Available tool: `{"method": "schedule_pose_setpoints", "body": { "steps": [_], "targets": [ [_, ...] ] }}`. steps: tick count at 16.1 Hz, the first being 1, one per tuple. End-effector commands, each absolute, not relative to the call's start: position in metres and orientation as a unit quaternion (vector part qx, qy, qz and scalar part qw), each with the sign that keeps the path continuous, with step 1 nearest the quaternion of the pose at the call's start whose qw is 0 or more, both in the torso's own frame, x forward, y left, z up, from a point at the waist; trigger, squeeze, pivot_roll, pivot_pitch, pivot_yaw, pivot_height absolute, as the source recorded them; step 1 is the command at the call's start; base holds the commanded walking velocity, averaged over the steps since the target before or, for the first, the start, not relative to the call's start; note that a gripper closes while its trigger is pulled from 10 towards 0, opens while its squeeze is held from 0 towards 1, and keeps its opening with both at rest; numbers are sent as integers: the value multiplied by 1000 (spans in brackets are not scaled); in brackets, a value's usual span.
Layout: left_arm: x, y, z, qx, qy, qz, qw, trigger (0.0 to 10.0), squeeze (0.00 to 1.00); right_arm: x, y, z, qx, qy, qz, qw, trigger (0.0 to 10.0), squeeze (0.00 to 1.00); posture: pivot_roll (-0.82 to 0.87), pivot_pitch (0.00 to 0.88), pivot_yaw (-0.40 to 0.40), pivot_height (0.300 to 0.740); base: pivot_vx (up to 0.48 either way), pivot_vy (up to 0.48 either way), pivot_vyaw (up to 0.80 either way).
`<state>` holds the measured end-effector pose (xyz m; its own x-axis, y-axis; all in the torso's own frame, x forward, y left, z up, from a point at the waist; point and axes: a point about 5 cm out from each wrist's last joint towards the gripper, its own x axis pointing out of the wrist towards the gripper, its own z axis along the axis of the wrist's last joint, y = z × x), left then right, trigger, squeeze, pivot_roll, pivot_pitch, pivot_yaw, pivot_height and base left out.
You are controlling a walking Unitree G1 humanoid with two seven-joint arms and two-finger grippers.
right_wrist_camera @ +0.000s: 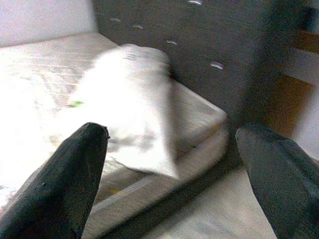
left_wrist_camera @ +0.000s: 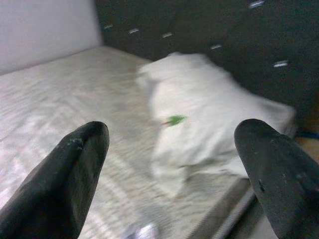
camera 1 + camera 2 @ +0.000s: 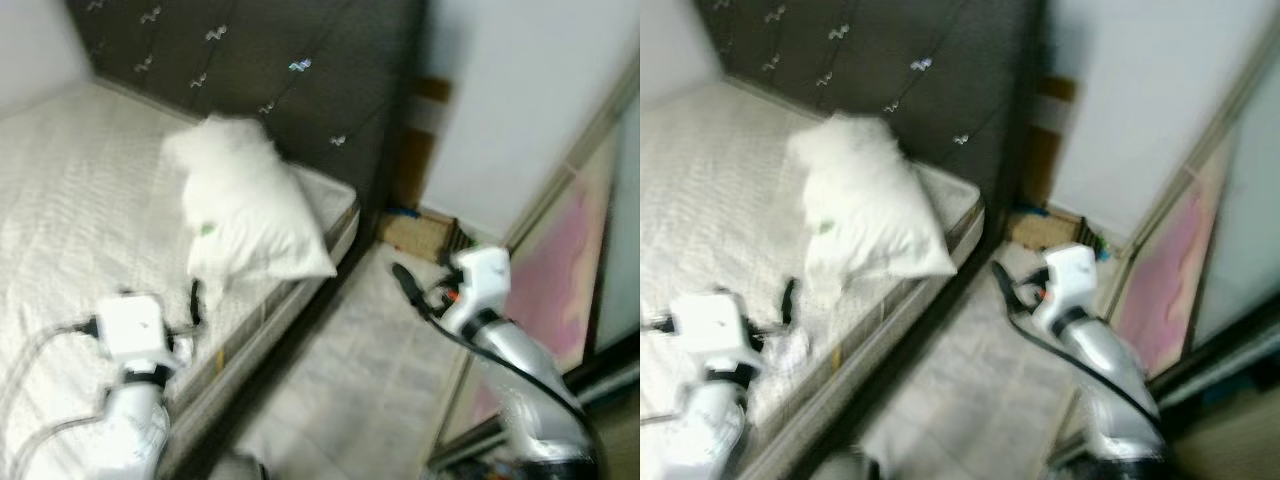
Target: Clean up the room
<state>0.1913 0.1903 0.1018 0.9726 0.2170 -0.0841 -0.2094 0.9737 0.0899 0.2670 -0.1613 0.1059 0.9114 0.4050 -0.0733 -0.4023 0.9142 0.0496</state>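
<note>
On the bed point(image 3: 70, 200), near its corner by the dark headboard point(image 3: 300, 60), a white pillow point(image 3: 245, 205) lies tilted with a small green mark on its cover. The left end effector point(image 2: 172, 164) is held over the mattress with its fingers spread wide and empty, facing the pillow, and the right end effector point(image 1: 172, 164), out over the floor point(image 3: 360, 380) beside the bed, is likewise spread and empty. The head views add a basket point(image 3: 420, 235) against the wall and a pink panel point(image 3: 570, 270) at the right, while the right wrist view gives the mattress edge and bed frame below the pillow.

Pillow point(image 3: 245, 205): soft white cloth. Mattress point(image 3: 70, 190): quilted, matt cloth. Headboard point(image 3: 270, 60): dark padded fabric with shiny studs. Floor point(image 3: 360, 380): pale, smooth. Fingers point(image 2: 65, 184): matt black.
</note>
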Motion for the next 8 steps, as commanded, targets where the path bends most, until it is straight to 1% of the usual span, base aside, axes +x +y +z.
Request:
{"method": "schedule_pose_setpoints", "body": {
  "steps": [1, 3, 8],
  "targets": [
    [194, 188, 103, 40, 43, 105, 993, 10000, 0, 264, -171, 104, 6, 47, 192, 980, 10000, 0, 15, 0, -67, 740, 0, 0, 800],
    [194, 187, 104, 34, 40, 99, 994, 10000, 0, 265, -170, 104, 10, 44, 192, 980, 10000, 0, 15, 0, -67, 740, 0, 0, 794],
    [196, 184, 107, 20, 28, 80, 996, 10000, 0, 267, -169, 104, 11, 41, 193, 980, 10000, 0, 14, 0, -68, 740, 0, 0, 0]
  ]
}}
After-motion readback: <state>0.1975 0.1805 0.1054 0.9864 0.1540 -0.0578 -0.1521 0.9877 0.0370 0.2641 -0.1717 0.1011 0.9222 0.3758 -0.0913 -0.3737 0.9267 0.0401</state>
